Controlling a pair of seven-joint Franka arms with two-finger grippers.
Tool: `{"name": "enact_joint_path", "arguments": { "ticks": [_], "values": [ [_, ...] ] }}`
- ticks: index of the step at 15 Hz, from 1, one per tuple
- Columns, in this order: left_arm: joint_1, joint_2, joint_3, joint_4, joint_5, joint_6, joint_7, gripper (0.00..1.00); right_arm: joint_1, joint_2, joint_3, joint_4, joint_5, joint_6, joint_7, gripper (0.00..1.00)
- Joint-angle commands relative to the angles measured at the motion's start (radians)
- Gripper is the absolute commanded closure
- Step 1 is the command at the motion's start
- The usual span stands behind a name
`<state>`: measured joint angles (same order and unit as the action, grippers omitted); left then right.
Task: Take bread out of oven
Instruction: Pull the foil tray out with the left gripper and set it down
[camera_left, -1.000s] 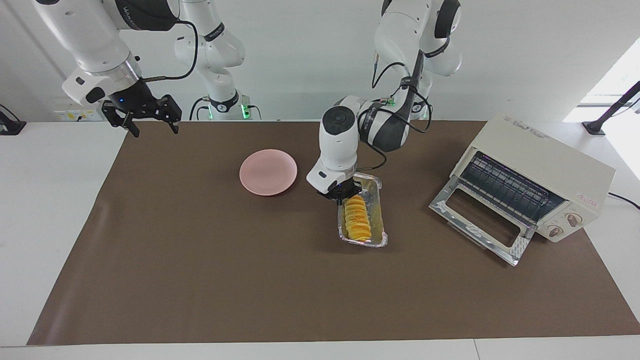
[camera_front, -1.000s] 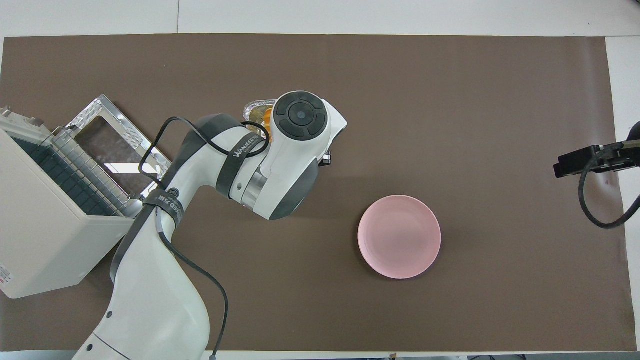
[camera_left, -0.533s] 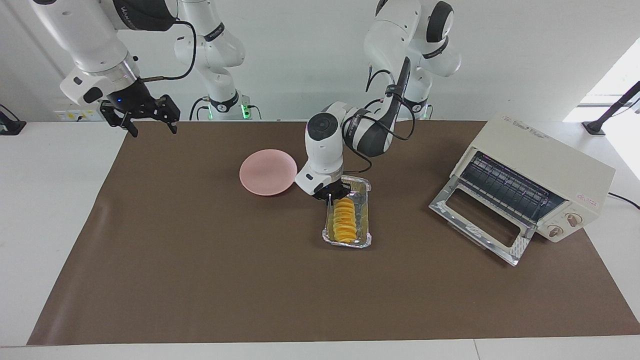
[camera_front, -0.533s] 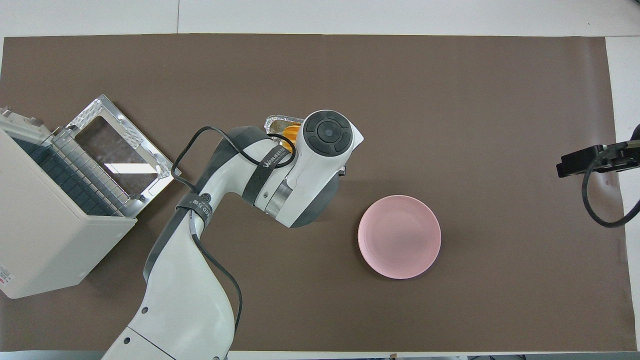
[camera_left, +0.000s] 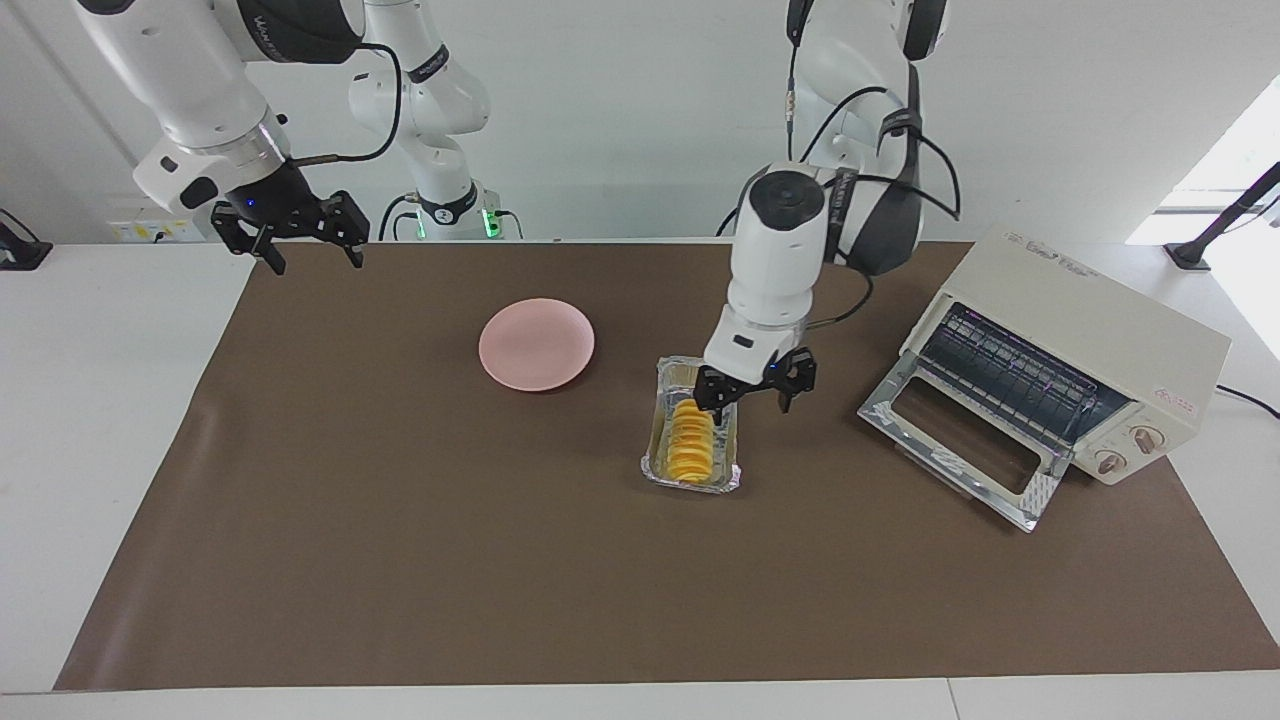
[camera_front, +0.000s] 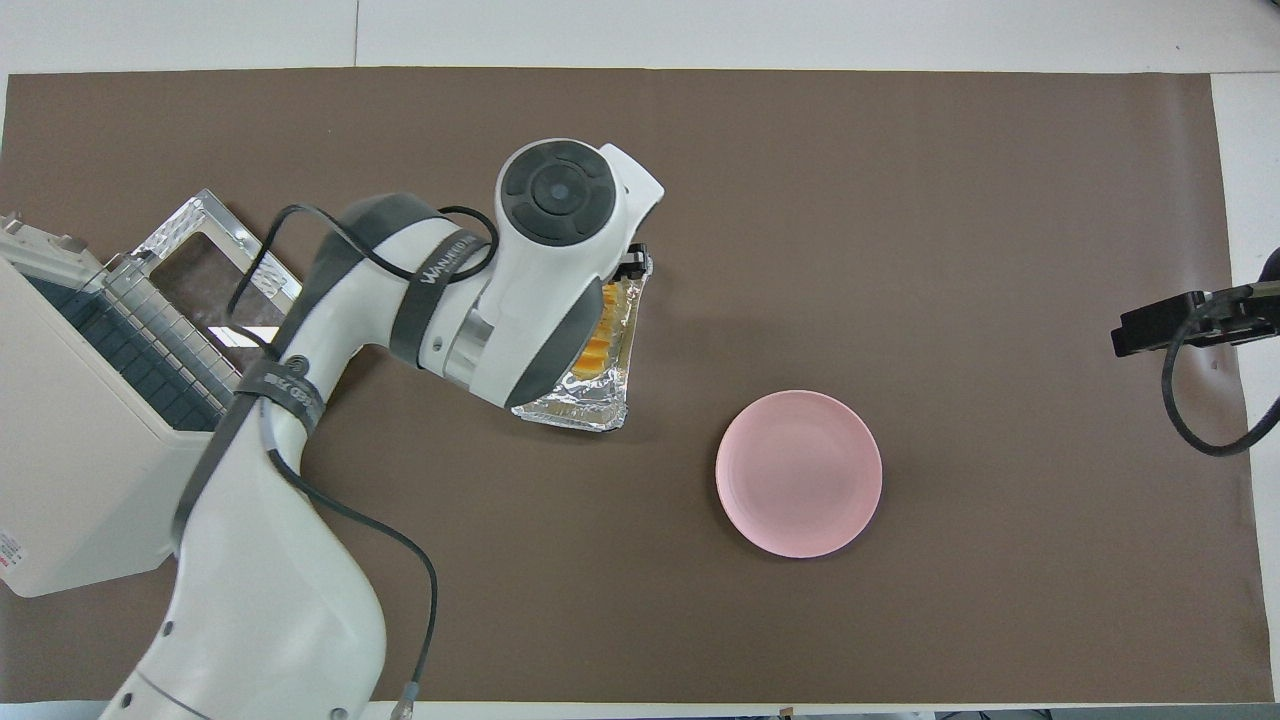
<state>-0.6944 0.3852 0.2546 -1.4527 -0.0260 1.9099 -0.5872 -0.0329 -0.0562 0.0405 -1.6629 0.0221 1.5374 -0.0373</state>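
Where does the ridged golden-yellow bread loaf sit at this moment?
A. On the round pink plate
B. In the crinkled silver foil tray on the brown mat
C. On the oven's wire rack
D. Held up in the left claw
B: the ridged golden-yellow bread loaf lies in the crinkled silver foil tray on the mat, with the left claw open above it.

The left arm comes in from the bottom and bends over the middle of the brown surface. Its wrist covers most of a foil tray; a strip of bread shows in the tray beside the wrist. The left claw barely peeks out. The oven sits at the left arm's end, door dropped open. A pink plate lies apart from the tray, toward the right arm's end. The right claw sits at that end's edge.
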Motion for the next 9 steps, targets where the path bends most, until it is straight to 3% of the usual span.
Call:
{"name": "enact_joint_path", "arguments": {
  "ticks": [1,4,7,9],
  "values": [
    [0.071,-0.07,-0.011,-0.024,0.015,-0.07,0.006,0.0,0.098,-0.024,0.013,-0.046,0.002,0.055,0.173,0.0],
    [0.177,-0.126,-0.009,-0.015,0.011,-0.15,0.113,0.0,0.212,-0.01,0.013,-0.09,0.002,0.153,0.347,0.0],
    [0.303,-0.157,-0.018,-0.011,-0.006,-0.232,0.179,0.0,0.283,0.054,0.013,-0.086,0.002,0.234,0.446,0.0],
    [0.329,-0.163,-0.005,-0.002,-0.006,-0.291,0.217,0.0,0.336,0.103,0.013,-0.083,0.002,0.3,0.549,0.0]
  ]
}}
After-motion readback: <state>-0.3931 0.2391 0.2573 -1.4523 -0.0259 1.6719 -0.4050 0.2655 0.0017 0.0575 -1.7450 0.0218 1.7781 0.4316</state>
